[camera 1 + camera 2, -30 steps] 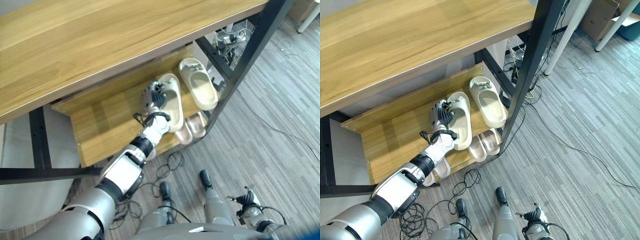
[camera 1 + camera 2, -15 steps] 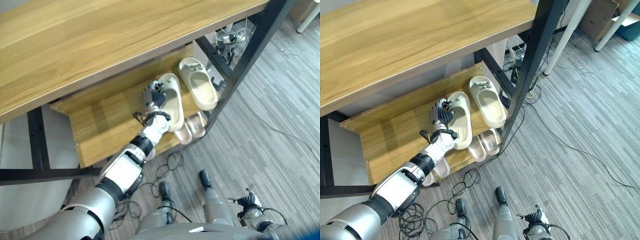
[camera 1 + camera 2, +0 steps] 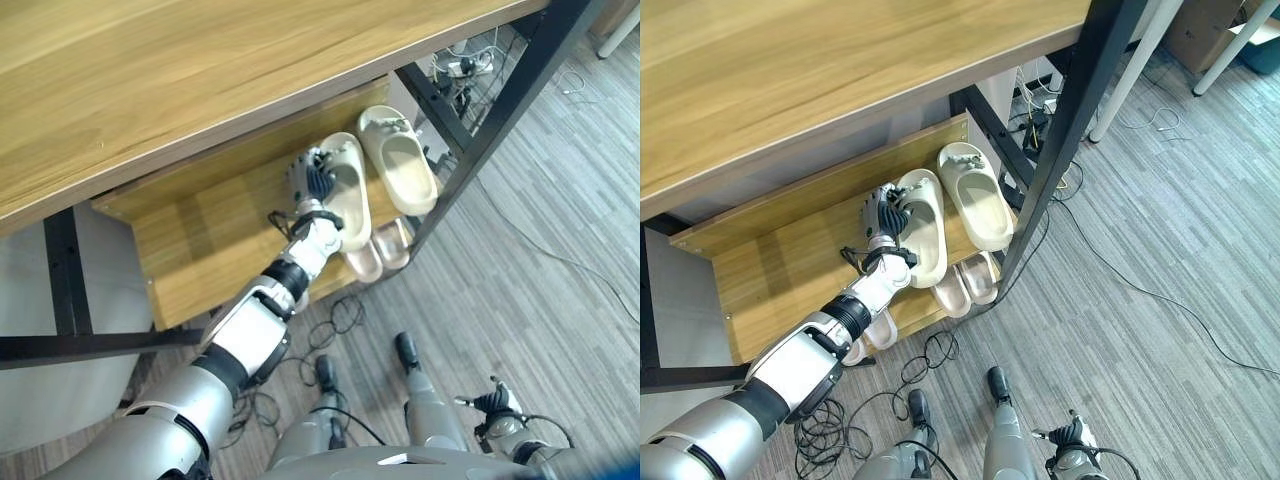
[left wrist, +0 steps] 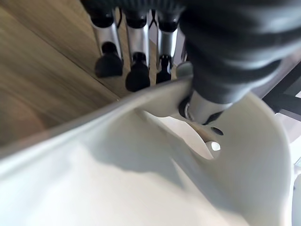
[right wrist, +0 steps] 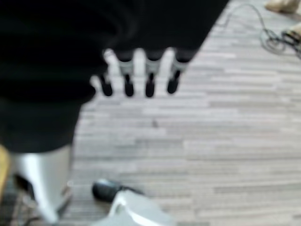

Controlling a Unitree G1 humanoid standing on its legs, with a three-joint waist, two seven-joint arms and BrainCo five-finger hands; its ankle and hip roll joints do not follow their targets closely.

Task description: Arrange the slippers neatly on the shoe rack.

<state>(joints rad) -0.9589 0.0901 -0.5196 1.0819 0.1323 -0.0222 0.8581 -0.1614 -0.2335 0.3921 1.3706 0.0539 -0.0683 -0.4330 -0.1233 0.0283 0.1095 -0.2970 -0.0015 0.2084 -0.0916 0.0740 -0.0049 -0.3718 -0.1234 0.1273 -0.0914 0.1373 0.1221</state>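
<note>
The robot's left hand (image 3: pixel 312 183) reaches under a wooden tabletop (image 3: pixel 150 80) to the middle shelf (image 3: pixel 205 240) of a low shoe rack. Its fingers (image 4: pixel 137 70) curl over the outer edge of a cream slipper (image 3: pixel 922 235) while the thumb presses from inside the slipper's opening, so the hand pinches the slipper's side wall. The slipper's sole rests on the shelf, with the wooden board showing just past the fingertips.

On the thumb side of the held slipper, just beside it, lies a second cream slipper (image 3: pixel 975 205), pointing nearly the same way with a narrow gap between the two. On the tier below, a pair of pale pink slippers (image 3: pixel 380 255) sits at the rack's edge.

The right hand (image 5: pixel 141 75) hangs low over grey carpet floor (image 3: pixel 1160 300), fingers straight and holding nothing.

The task looks close to done: both cream slippers are on the shelf side by side. What seems left is a small straightening of the held slipper, then letting go.
</note>
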